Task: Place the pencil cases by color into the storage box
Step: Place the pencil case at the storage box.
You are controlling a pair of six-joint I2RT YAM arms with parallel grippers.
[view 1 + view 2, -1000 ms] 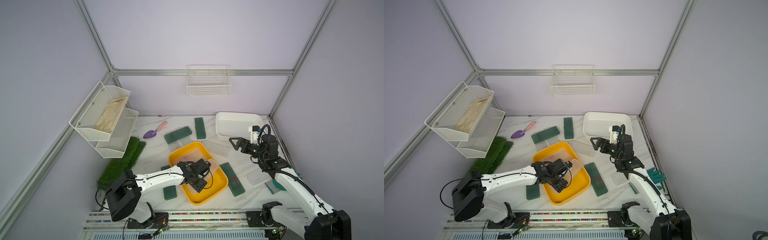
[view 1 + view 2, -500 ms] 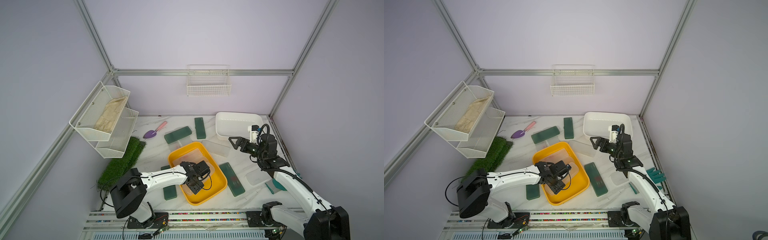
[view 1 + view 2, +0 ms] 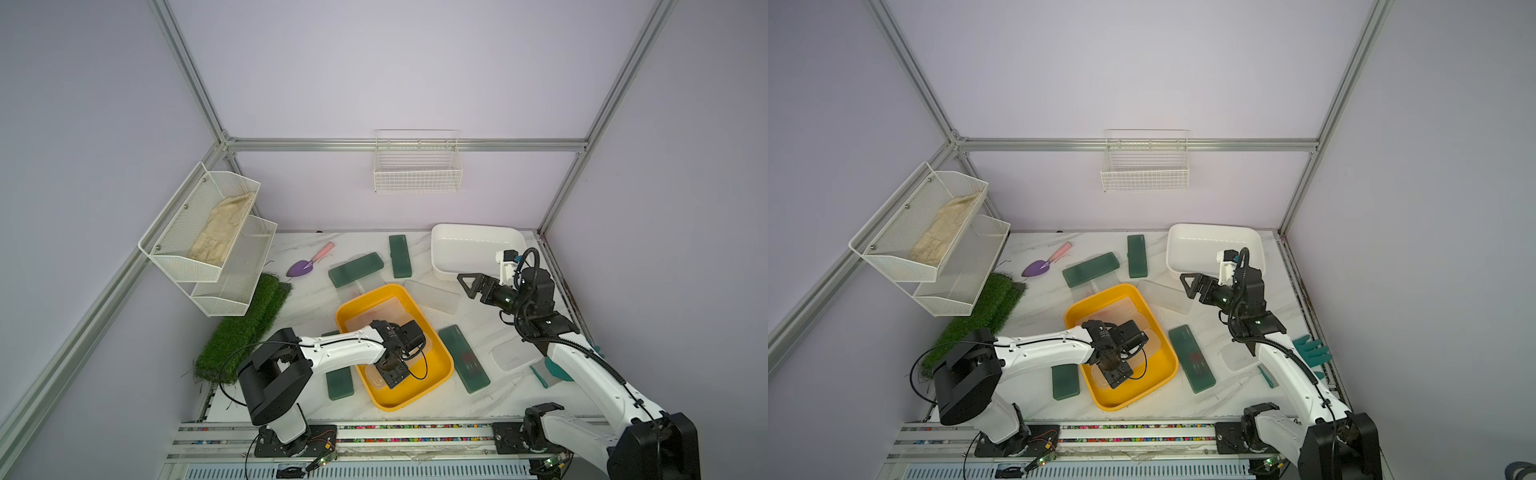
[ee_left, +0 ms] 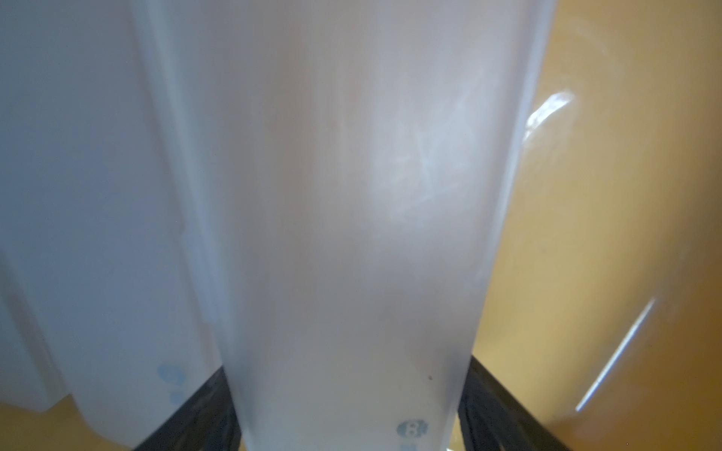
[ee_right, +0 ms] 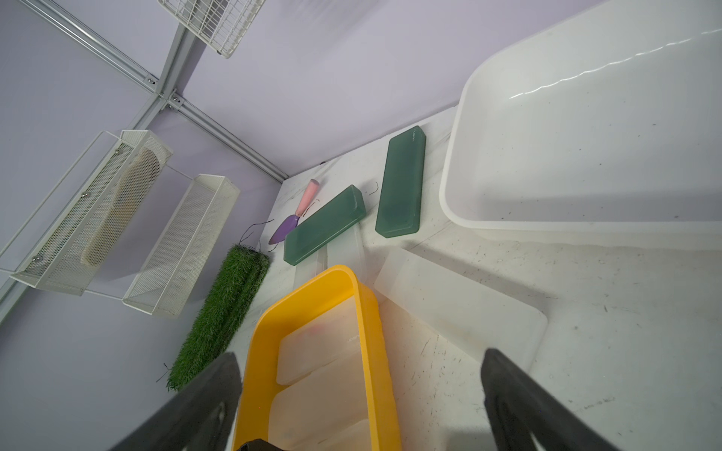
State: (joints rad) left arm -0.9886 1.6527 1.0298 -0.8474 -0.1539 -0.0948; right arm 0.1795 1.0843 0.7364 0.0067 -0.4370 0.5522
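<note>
A: Where's the left gripper [image 3: 392, 375]?
B: Low in the yellow storage box [image 3: 415, 395], fingers [image 4: 496, 406] flanking a frosted pencil case [image 4: 351, 234]; clamped or let go, I can't tell
A: And the right gripper [image 3: 467, 286]?
B: Spread wide, empty, just right of another frosted case [image 3: 432, 296] on the table [image 3: 316, 299], near the white box [image 3: 473, 227]

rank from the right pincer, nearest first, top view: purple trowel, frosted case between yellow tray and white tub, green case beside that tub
1. Frosted clear plastic pencil case, just by the right pincer.
2. Dark green plastic pencil case, farther back.
3. Purple trowel with pink handle, far across the table.
</note>
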